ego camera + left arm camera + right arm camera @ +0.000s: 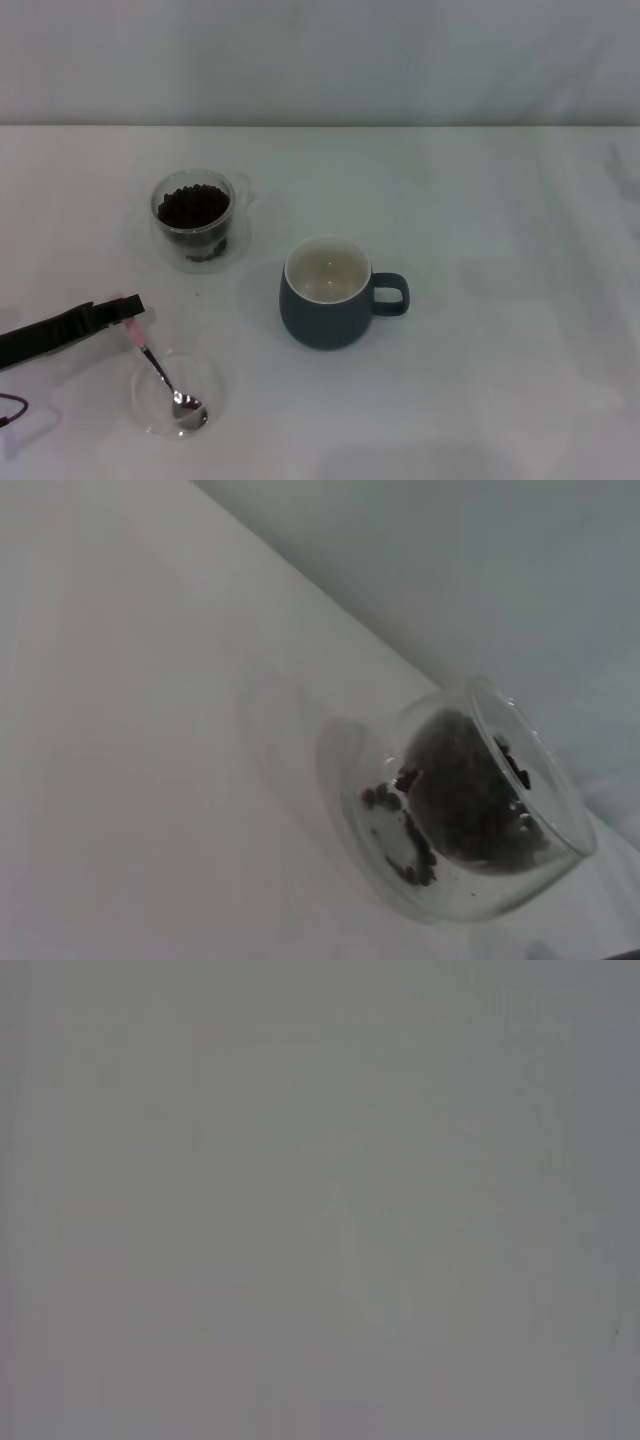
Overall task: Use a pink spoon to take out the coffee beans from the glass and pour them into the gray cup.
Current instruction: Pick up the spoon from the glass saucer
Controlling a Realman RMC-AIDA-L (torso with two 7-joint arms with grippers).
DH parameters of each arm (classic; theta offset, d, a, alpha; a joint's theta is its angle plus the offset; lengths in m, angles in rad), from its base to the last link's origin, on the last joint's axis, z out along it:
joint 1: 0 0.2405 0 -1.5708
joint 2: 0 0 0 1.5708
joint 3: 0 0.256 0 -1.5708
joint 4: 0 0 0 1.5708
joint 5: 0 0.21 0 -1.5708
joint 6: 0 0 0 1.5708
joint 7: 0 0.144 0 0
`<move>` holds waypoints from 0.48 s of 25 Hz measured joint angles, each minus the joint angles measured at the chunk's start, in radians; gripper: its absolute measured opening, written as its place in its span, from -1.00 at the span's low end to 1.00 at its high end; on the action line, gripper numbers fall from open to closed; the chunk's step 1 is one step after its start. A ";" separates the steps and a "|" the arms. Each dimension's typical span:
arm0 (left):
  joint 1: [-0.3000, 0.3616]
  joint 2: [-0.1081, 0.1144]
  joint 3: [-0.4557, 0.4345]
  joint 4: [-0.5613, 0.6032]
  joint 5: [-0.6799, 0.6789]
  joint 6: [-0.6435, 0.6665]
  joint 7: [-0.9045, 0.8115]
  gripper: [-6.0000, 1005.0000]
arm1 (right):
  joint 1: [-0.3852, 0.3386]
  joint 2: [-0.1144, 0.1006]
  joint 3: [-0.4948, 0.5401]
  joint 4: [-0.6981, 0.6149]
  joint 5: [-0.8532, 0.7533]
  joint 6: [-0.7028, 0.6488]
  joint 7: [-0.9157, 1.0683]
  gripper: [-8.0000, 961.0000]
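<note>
The left gripper [128, 310] reaches in low from the left, its fingers closing on the pink handle of the one spoon [165, 377], whose bowl rests in a clear dish [212, 385] nearest the robot. Farther back stands one gray cup [325, 305]. Beyond, one glass [194, 219] holds many beans [192, 205].

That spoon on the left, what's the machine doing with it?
The left gripper has its fingers at the handle end of the pink spoon, whose bowl rests in a flat clear dish. The coffee beans sit in the glass, and the gray cup beside it looks empty. The right arm isn't in view.
</note>
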 joint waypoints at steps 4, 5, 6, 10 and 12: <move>0.000 -0.002 0.000 0.000 0.000 -0.004 0.000 -0.49 | 0.000 0.000 0.000 0.000 0.000 0.000 0.000 0.75; 0.000 -0.002 0.000 0.000 0.000 -0.004 0.000 -0.49 | 0.000 0.000 0.000 0.000 0.000 0.000 0.000 0.75; 0.000 -0.002 0.000 0.000 0.000 -0.004 0.000 -0.50 | 0.000 0.000 0.000 0.001 0.000 0.000 0.000 0.75; 0.002 -0.003 0.000 0.000 -0.015 -0.005 0.000 -0.66 | 0.000 0.000 0.000 0.001 0.000 0.000 0.000 0.75; 0.005 -0.003 0.000 0.001 -0.023 -0.005 0.001 -0.67 | 0.000 0.000 0.000 0.000 0.000 0.000 0.000 0.75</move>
